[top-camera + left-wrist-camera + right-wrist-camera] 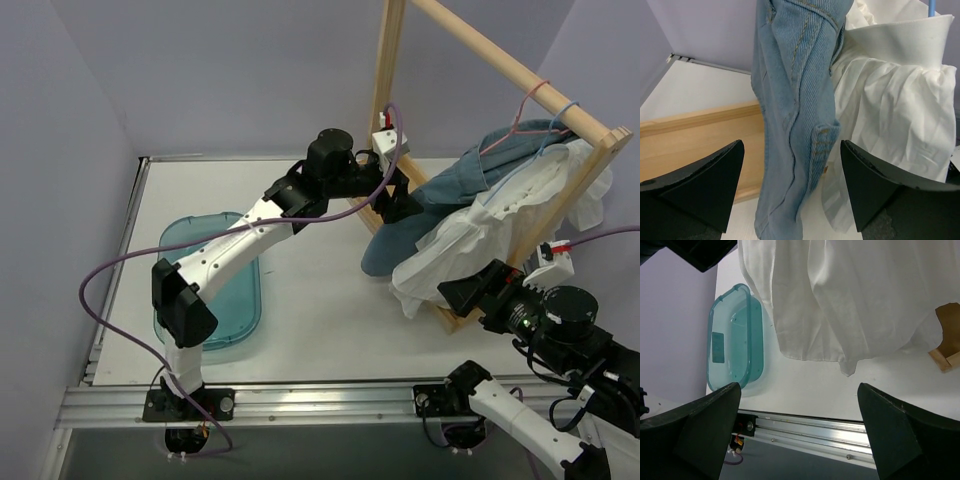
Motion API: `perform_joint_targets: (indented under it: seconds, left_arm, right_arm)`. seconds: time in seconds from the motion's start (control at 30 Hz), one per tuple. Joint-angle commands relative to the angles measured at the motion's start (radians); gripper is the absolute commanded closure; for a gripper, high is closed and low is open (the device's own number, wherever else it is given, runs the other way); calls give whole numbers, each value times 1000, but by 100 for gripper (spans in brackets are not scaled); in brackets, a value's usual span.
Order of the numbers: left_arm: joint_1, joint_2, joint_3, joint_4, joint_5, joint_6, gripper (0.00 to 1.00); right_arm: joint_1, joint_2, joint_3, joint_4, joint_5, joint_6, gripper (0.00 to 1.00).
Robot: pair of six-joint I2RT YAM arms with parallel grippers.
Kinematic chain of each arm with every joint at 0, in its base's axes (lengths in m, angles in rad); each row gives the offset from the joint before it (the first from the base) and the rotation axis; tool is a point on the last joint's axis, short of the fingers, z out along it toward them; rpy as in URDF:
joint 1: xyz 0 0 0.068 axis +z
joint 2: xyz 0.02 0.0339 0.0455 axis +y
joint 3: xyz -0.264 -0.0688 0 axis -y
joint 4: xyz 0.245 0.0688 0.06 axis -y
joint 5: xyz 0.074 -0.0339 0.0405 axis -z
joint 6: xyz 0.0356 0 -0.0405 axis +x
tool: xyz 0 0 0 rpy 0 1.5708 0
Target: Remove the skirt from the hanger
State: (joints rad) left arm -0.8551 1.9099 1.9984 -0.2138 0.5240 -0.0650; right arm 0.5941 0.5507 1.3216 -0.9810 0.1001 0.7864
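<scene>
skirt [470,235] on hanger [931,7], left fingers [705,175] — spread

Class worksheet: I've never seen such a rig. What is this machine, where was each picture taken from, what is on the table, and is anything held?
Two robot arms are bolted at the near edge of the table. The overhead picture looks down from behind them. The other two come from a camera on each wrist, with that arm's black fingers in view. A wooden rack carries a white skirt on a light-blue hanger, beside a denim garment under a pink hanger. A teal tub lies on the table. The left gripper and the right gripper are both open and hold nothing.
</scene>
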Motion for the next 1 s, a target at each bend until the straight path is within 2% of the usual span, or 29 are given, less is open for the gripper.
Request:
perform_joint_targets:
  seconds: [0.0, 0.1, 0.2, 0.23, 0.33, 0.37, 0.47, 0.63, 0.8, 0.97]
  left_arm:
    - [-18, 44, 103, 45, 65, 22, 13]
    - [-18, 95, 171, 18, 65, 16, 18]
    - [-21, 132, 220, 13, 71, 8, 28]
    - [-25, 138, 229, 11, 76, 7, 36]
    - [-36, 159, 264, 7, 71, -1, 48]
    - [-39, 164, 272, 5, 70, -4, 68]
    - [-50, 184, 315, -22, 44, -15, 97]
    - [-62, 153, 330, -36, -85, -67, 98]
    - [-61, 31, 232, 59, -203, -116, 98]
    - [-53, -72, 162, 123, -242, -137, 98]
  right_arm:
    - [-11, -8, 30, 10, -14, 19, 2]
    - [-25, -5, 53, -1, -17, 11, 2]
    - [-43, 6, 80, -18, -20, -1, 2]
    - [-50, 9, 87, -25, -23, -7, 2]
    - [-69, 11, 102, -34, -31, -21, 1]
    - [-80, 11, 106, -36, -33, -22, 1]
    - [-92, 8, 113, -36, -42, -30, 1]
    - [-105, 12, 119, -31, -50, -49, 1]
    - [-105, 15, 120, -22, -43, -70, 0]
    - [-105, 15, 123, -24, -39, -84, 0]
